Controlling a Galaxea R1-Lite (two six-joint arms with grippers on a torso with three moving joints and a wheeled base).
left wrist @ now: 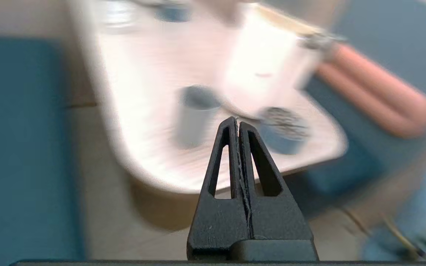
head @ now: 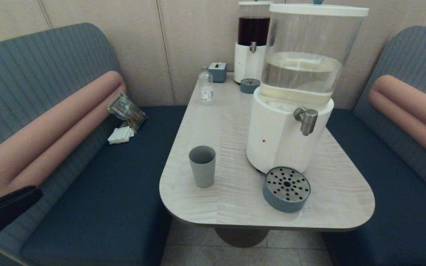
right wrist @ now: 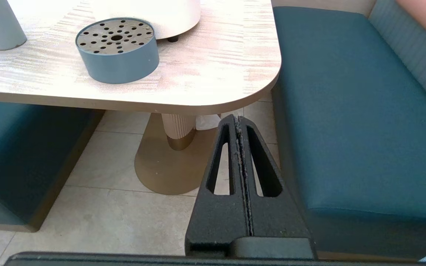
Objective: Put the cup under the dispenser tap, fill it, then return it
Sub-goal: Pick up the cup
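The grey-blue cup [head: 202, 166] stands upright and empty on the table's near left part, well left of the drip tray [head: 286, 188]. The steel dispenser tap [head: 306, 118] juts from the large white-based dispenser [head: 288, 125] above that tray. My left gripper [left wrist: 237, 123] is shut and empty, off the table's near left edge, with the cup [left wrist: 195, 114] ahead of it; only a dark piece of the left arm [head: 2, 210] shows in the head view. My right gripper [right wrist: 237, 121] is shut and empty, low beside the table's near right corner, below the tray [right wrist: 118, 50].
A small clear bottle [head: 206, 87], a grey-blue box [head: 217, 71], a second drip tray [head: 249, 85] and the dark-red-liquid dispenser [head: 252, 40] stand at the table's far end. Blue benches [head: 98, 177] flank the table. A packet [head: 126, 109] and napkins [head: 120, 135] lie on the left bench.
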